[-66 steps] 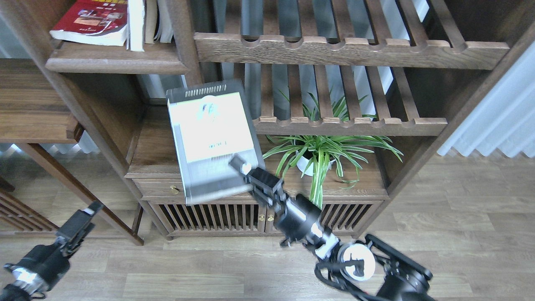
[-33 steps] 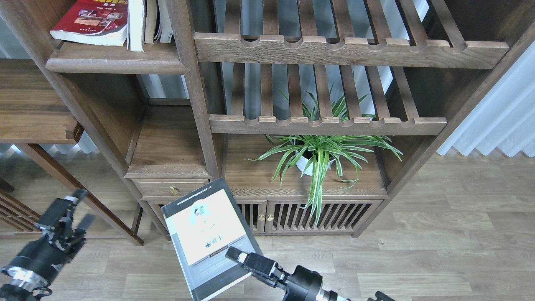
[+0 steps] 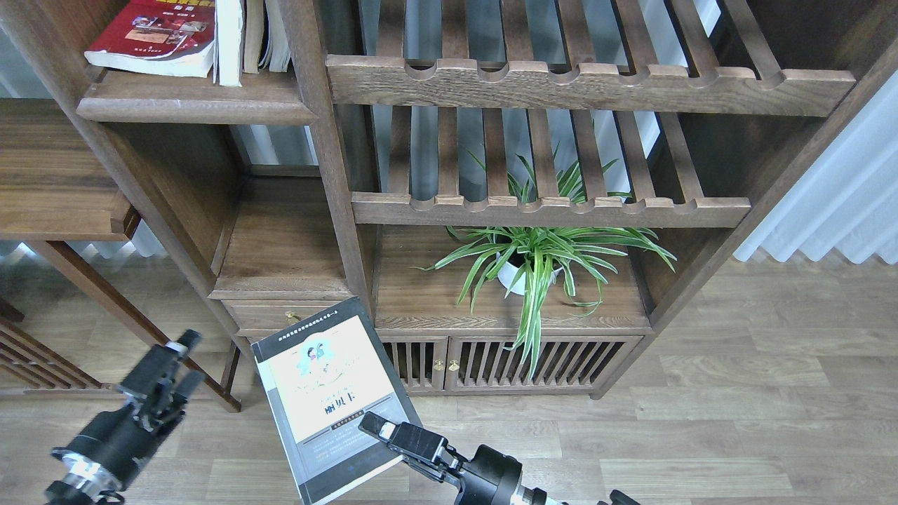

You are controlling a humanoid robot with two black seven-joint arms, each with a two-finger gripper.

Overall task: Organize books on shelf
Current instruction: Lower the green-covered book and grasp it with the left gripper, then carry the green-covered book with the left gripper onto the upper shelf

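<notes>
Right gripper: your right jaws are clamped on the lower right edge of the black-grey book, held in front of the cabinet
Black-grey book: cover facing up; it has dropped from shelf height 1 s ago to a little lower, then drifted a little left in the last half second, so you are further from placing it
Left gripper: its 2 fingers are fully open, holding nothing; it has risen and moved right toward the book, perhaps for a handover or regrip
Plant: unmoved on the cabinet top
Shelf: top left, carrying the red book lying flat and the white book upright beside it; the 3rd book is still to go there
</notes>
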